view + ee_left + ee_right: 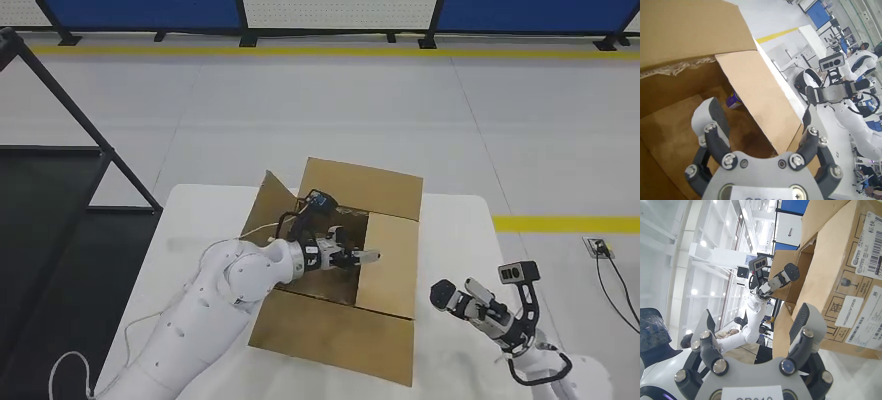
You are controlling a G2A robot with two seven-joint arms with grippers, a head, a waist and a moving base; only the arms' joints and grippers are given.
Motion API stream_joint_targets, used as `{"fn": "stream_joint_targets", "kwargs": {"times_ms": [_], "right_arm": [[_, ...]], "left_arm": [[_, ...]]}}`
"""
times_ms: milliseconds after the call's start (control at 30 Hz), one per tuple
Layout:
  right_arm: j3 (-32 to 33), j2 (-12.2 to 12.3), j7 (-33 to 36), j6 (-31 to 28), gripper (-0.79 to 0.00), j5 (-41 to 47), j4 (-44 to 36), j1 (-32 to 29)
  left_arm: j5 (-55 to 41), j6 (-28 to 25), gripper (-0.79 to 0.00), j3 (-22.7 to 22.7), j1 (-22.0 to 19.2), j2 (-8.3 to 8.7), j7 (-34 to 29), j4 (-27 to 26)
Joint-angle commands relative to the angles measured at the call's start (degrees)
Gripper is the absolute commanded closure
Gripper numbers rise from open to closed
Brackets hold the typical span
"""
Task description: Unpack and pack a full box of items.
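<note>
A cardboard box [330,345] is seen open on a white table [200,215], set roughly at the middle, flaps folded outward except one side flap [390,265], which is tipped inward over the opening. The left gripper [360,257] is held over the box opening, at the edge of that side flap. In the left wrist view the left gripper [761,117] is shown with fingers spread wide and nothing pinched; one finger [715,113] is placed inside the box [677,117], and the lower corner of the side flap [757,91] is found between the two fingers, contact not clear. A small purple can [733,100] is seen on the box floor in a far corner, partly hidden behind the side flap. The right gripper [450,297] is held above the table beside the box, apart from it. In the right wrist view the right gripper [755,321] is shown spread, empty, pointed toward the outer wall of the box [838,275], where white labels [865,321] are stuck. The left gripper [789,273] is visible farther off at the box opening.
</note>
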Motion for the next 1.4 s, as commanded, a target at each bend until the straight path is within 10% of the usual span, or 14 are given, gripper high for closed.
{"fn": "stream_joint_targets", "kwargs": {"times_ms": [0, 800, 1367], "right_arm": [[0.2, 0.2, 0.1, -0.2, -0.785, 0.2, 0.1, -0.1], [-1.0, 2.2, 14.6, -5.8, -0.785, 7.4, -2.2, -2.9], [-4.3, 3.0, 14.8, -6.8, -0.785, 7.3, -4.6, -3.2]], "left_arm": [[-0.6, 0.5, -0.785, 0.6, -0.4, -0.43, -0.1, 1.6], [-24.3, -9.0, -0.785, 4.4, -6.2, -7.08, -7.0, 18.3], [-25.8, -14.8, -0.785, 0.2, -3.9, -6.46, -10.2, 11.6]]}}
